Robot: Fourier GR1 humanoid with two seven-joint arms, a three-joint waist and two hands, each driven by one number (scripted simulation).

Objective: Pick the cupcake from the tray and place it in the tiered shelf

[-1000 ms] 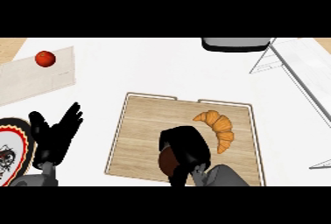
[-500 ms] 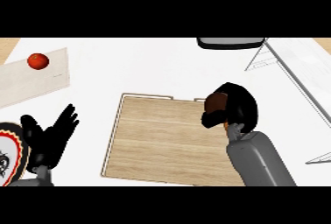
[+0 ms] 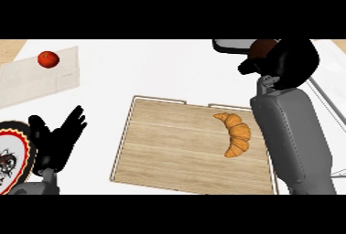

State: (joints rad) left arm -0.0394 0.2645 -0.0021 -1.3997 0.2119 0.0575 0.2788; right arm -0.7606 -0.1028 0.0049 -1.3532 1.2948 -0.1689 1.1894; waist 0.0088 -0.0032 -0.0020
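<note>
Starting at your far left, around 8 o'clock, a plate [image 3: 15, 137] with a red and black rim sits on the white bench [image 3: 148, 68], partly cut off by the view's edge. Above it, at 10 o'clock, a pale cutting board [image 3: 34, 84] lies at a tilt, and a round red fruit [image 3: 48, 58] sits near its far corner.

Just right of the plate you see the left hand [image 3: 57, 139]. It rests with its fingers straight and pointing up, it has hold of nothing, and it is apart from the tray.

At the centre, reaching down towards 6 o'clock, lies the wooden tray [image 3: 175, 141]. Its only load is a croissant [image 3: 236, 135], lying lengthwise near the right side at about 2 o'clock from the tray's middle. The grey right forearm [image 3: 290, 137] crosses over the tray's right edge, just beside the croissant.

Follow that forearm up to 1 o'clock and you reach the right hand [image 3: 294, 57]. Its fingers are curled round the cupcake [image 3: 262, 47], of which only a brown patch shows at the hand's left side. So the cupcake is off the tray and up in that hand.

A dark-rimmed grey object shows just left of the cupcake, and the tiered shelf's thin wire frame runs down the right edge near 3 o'clock. You cannot tell whether the cupcake touches the shelf.
</note>
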